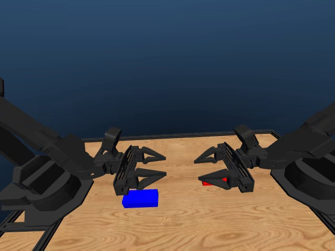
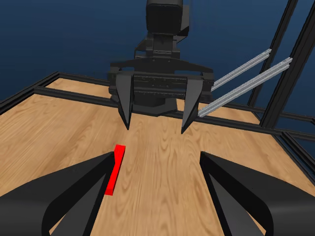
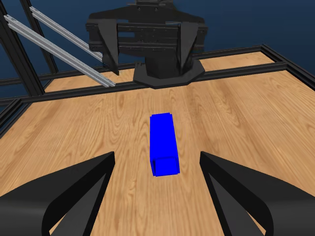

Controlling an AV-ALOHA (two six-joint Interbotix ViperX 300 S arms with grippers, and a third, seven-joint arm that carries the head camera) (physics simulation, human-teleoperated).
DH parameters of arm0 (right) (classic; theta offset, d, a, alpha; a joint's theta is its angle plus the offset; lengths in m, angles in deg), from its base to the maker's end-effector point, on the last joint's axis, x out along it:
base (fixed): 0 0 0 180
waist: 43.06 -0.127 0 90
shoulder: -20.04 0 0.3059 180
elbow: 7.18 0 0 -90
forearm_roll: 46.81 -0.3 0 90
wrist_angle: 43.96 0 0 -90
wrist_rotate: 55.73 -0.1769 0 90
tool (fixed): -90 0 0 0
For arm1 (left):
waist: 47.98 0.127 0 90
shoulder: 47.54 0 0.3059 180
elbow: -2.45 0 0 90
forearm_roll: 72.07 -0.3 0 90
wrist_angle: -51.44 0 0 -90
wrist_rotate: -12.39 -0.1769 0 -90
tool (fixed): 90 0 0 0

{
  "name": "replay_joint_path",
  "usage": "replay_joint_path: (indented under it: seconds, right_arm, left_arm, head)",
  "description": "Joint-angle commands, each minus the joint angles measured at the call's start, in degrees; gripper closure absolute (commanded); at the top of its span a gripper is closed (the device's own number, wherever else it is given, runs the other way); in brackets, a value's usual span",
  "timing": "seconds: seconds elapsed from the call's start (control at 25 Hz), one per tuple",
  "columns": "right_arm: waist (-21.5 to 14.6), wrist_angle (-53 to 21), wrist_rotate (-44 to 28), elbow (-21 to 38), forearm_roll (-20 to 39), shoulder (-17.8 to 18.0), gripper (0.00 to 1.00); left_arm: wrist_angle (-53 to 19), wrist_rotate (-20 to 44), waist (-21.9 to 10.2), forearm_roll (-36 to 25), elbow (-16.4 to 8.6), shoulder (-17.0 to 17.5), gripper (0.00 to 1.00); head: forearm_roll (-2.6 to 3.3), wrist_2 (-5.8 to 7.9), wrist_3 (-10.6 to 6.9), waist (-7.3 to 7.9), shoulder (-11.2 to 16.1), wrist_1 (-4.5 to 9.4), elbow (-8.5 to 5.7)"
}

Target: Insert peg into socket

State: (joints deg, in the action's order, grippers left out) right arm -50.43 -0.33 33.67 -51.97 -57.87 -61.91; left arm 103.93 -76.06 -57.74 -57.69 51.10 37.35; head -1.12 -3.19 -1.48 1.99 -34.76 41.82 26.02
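Both claws (image 1: 162,164) (image 1: 201,168) agape (empty).

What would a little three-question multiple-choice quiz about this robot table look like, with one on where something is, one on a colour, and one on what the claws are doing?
1. Where does the socket lie?
A. On the table, near the right gripper
B. Held in the right gripper
C. Stacked on the peg

2. What colour is the peg?
A. Green
B. Red
C. Yellow

3. What state are the two grippers in?
A. Both shut on something
B. One open, one shut
C. Both open, holding nothing

Answers:
1 A: the head view shows the blue block flat on the wooden table, by the right gripper.
2 B: the thin bar near the left gripper is bright red.
3 C: both wrist views show spread jaws with nothing held between them.
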Motion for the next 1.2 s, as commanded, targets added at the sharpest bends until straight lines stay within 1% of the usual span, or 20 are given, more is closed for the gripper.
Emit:
replay_joint_path:
  seconds: [0.04, 0.08, 0.2, 0.36, 0.4, 0.48, 0.52, 0.56, 0.68, 0.72, 0.76, 0.8, 0.84, 0.92, 0.96, 1.04, 1.08, 1.12, 1.16, 1.2]
  right_arm:
    - [-0.99, 0.13, -0.53, 1.35, -0.27, -0.33, 0.0]
    - [-0.99, 0.12, -0.61, 1.32, -0.54, 0.3, 0.0]
    - [-1.33, 0.29, -0.85, 1.76, -0.53, 0.83, 0.0]
    - [-1.32, 0.24, -1.07, 2.08, -0.22, 1.52, 0.0]
    - [-1.26, 0.52, -1.13, 2.2, -0.09, 1.63, 0.0]
    - [-1.18, 0.94, -1.46, 2.3, 0.23, 2.01, 0.0]
    - [-1.1, 1.24, -1.63, 2.41, 0.38, 2.23, 0.0]
    - [-1.11, 1.28, -1.83, 2.25, 0.47, 2.51, 0.0]
    - [-1.09, 2.42, -2.46, 1.33, 0.65, 2.79, 0.0]
    - [-1.1, 2.3, -2.47, 1.17, 0.7, 2.93, 0.0]
    - [-1.2, 2.71, -2.51, 0.76, 0.66, 2.73, 0.0]
    - [-1.55, 3.07, -2.59, 0.57, 0.7, 2.44, 0.0]
    - [-1.62, 3.15, -2.74, -0.22, 0.45, 2.65, 0.0]
    - [-1.74, 3.2, -3.46, -1.22, 0.18, 2.67, 0.0]
    - [-1.68, 3.65, -4.23, -2.12, -0.07, 3.16, 0.0]
    - [-1.0, 2.16, -4.92, -3.58, -0.95, 3.81, 0.0]
    - [-0.51, 0.55, -5.11, -4.38, -1.34, 4.57, 0.0]
    - [-0.01, -0.75, -5.35, -4.62, -1.61, 5.13, 0.0]
    - [0.33, -1.18, -6.01, -5.48, -1.67, 5.64, 0.0]
    - [0.79, -2.14, -6.25, -6.38, -1.83, 6.11, 0.0]
  left_arm:
    - [-10.36, -0.44, -1.53, 5.82, 0.05, -0.42, 0.0]
    - [-10.33, 0.04, -2.1, 6.3, -0.61, -0.44, 0.0]
    - [-19.98, -0.05, -1.56, 8.15, -0.22, -0.85, 0.0]
    - [-26.59, 0.98, -1.32, 8.19, 0.43, -0.81, 0.0]
    - [-28.99, 1.58, -0.79, 7.79, -0.41, -0.69, 0.0]
    - [-31.9, 2.42, -0.38, 6.8, 1.04, -1.08, 0.0]
    - [-32.57, 3.73, -0.23, 6.46, 0.18, -2.04, 0.0]
    - [-33.84, 4.3, -0.03, 5.93, 0.7, -2.73, 0.0]
    - [-36.39, 6.66, 0.97, 3.99, -0.16, -3.37, 0.0]
    - [-36.91, 7.47, 1.37, 3.37, -0.63, -3.0, 0.0]
    - [-38.51, 7.51, 1.79, 2.56, 0.47, -4.87, 0.0]
    - [-39.42, 7.64, 2.41, 1.81, -0.15, -4.85, 0.0]
    - [-41.25, 7.7, 3.07, 1.21, -0.71, -6.46, 0.0]
    - [-41.34, 9.59, 3.26, 0.03, 0.49, -5.69, 0.0]
    - [-42.37, 9.63, 3.49, -0.37, -0.98, -8.01, 0.0]
    - [-41.55, 10.67, 3.25, -0.91, -1.01, -8.04, 0.0]
    - [-41.22, 11.43, 2.95, -1.46, -0.64, -8.67, 0.03]
    - [-42.47, 12.28, 2.68, -1.82, -1.22, -8.87, 0.45]
    - [-42.2, 12.94, 2.32, -1.58, -1.51, -8.97, 1.0]
    - [-41.91, 13.42, 2.04, -1.84, -1.1, -9.4, 1.0]
  head:
    - [0.02, -0.25, 0.57, -0.43, -0.14, 0.57, -0.11]
    - [0.02, -0.31, 0.7, -0.5, -0.09, 0.53, 0.01]
    - [-0.08, -1.13, 1.41, -0.85, 0.33, 0.62, 0.63]
    - [-0.09, -1.72, 2.1, -1.38, 1.56, 0.58, 1.01]
    - [-0.09, -2.0, 2.28, -1.63, 2.04, 0.88, 0.9]
    - [-0.06, -2.46, 2.6, -2.17, 2.95, 0.76, 0.69]
    - [-0.04, -2.83, 2.71, -2.57, 3.61, 0.65, 0.52]
    - [-0.02, -3.2, 2.81, -2.97, 4.34, 0.66, 0.29]
    - [0.04, -3.87, 2.91, -3.92, 6.43, 0.59, -0.29]
    - [0.07, -3.94, 2.94, -4.1, 6.86, 0.66, -0.44]
    - [0.09, -4.16, 2.96, -4.45, 7.82, 0.62, -0.78]
    - [0.12, -4.25, 2.95, -4.72, 8.56, 0.58, -1.07]
    - [0.14, -4.36, 2.88, -4.93, 9.21, 0.67, -1.35]
    - [0.18, -4.42, 2.76, -5.15, 9.99, 0.84, -1.71]
    - [0.17, -4.48, 2.71, -5.2, 10.37, 0.87, -1.92]
    - [0.18, -4.44, 2.51, -5.2, 10.81, 0.83, -2.16]
    - [0.19, -4.33, 2.49, -5.15, 10.93, 0.84, -2.22]
    - [0.18, -4.28, 2.5, -5.07, 11.02, 0.88, -2.28]
    - [0.2, -4.16, 2.47, -5.02, 11.07, 0.95, -2.31]
    - [0.24, -3.95, 2.45, -5.01, 11.08, 0.98, -2.32]
